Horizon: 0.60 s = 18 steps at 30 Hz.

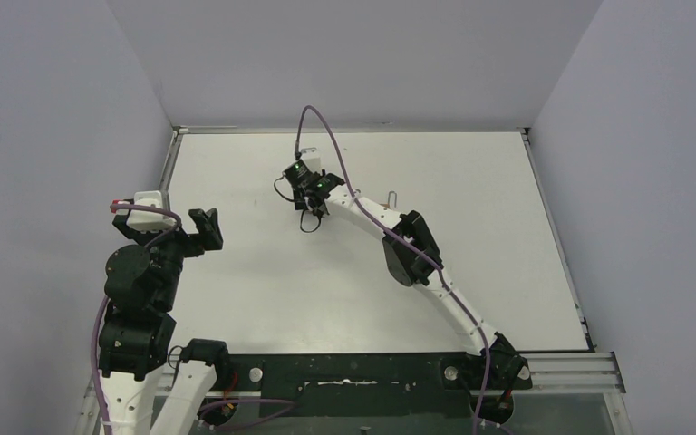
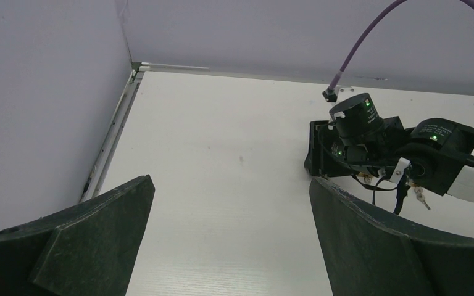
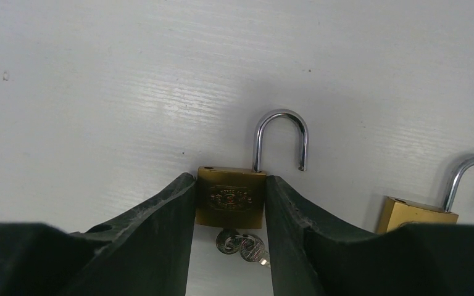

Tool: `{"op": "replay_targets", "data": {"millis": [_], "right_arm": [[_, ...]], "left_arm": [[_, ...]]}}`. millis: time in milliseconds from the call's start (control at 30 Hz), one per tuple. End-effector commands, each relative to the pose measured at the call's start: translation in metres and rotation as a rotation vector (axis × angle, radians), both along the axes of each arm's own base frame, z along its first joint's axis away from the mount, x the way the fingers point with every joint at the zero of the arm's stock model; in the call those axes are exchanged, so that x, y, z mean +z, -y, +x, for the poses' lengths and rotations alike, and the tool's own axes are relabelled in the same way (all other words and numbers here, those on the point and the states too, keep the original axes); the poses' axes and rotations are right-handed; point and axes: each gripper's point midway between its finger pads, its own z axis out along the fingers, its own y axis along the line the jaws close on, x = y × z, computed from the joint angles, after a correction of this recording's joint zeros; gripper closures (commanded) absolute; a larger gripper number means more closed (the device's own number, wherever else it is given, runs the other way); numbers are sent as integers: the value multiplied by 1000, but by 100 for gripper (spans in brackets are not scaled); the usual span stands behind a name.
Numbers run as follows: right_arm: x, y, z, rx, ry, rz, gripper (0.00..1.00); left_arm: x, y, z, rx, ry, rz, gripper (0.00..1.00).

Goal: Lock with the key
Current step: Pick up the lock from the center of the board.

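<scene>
A brass padlock (image 3: 230,197) lies flat on the white table with its silver shackle (image 3: 281,139) swung open. A silver key (image 3: 241,243) sticks in its underside, with a second key on the ring. My right gripper (image 3: 230,180) is shut on the padlock's body, one finger pressing each side. In the top view the right gripper (image 1: 308,201) is low over the table's middle back and hides the lock. My left gripper (image 1: 205,227) is open and empty, raised at the left and facing the right gripper (image 2: 370,148).
A second brass padlock (image 3: 415,214) with an open shackle lies just right of the held one. The shackle of another padlock shows beside the right arm. The table's raised metal edge (image 2: 108,145) runs along the left wall.
</scene>
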Motion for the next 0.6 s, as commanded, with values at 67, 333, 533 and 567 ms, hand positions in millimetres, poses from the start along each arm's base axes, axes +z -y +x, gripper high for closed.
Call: {"op": "replay_targets", "data": {"millis": [67, 333, 533, 567], "right_arm": [[32, -7, -7, 66, 35, 46, 74], [100, -16, -36, 313, 76, 255, 81], [151, -12, -88, 570, 72, 377, 79], [159, -9, -98, 607, 69, 389, 79]], "left_arm": [[10, 2, 6, -3, 33, -8, 3], [4, 12, 17, -52, -14, -3, 3], [1, 33, 27, -167, -45, -1, 3], [1, 40, 28, -208, -47, -5, 3]]}}
